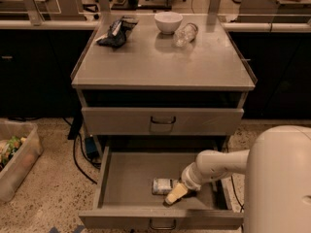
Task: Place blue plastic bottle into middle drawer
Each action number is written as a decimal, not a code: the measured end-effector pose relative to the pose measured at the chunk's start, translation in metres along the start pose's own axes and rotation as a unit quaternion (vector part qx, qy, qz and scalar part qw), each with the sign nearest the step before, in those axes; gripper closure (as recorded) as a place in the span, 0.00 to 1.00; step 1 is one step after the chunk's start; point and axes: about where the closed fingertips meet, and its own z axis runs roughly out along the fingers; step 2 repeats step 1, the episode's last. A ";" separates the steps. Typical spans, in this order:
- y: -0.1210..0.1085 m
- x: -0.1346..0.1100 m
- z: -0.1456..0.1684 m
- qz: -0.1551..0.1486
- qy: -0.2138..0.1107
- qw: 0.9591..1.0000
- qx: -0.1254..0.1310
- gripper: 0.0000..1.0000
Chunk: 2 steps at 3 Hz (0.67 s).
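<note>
The blue plastic bottle (162, 186) lies on its side on the floor of the open middle drawer (103, 178), near the drawer's front and a little right of centre. Its pale printed label faces up. My gripper (176, 193) reaches into the drawer from the right, low over the drawer floor, right against the bottle's right end. My white arm (218, 164) hides that end of the bottle.
The top drawer (163, 121) above is closed. On the cabinet top (160, 67) stand a white bowl (168, 22), a small clear bottle (185, 34) lying down and a dark crumpled bag (115, 31). A plastic bin (17, 159) and cables (77, 154) are on the floor at left.
</note>
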 end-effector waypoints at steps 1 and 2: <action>0.000 0.000 0.000 0.000 0.000 1.000 0.000 0.00; 0.000 0.000 0.000 0.000 0.000 1.000 0.000 0.00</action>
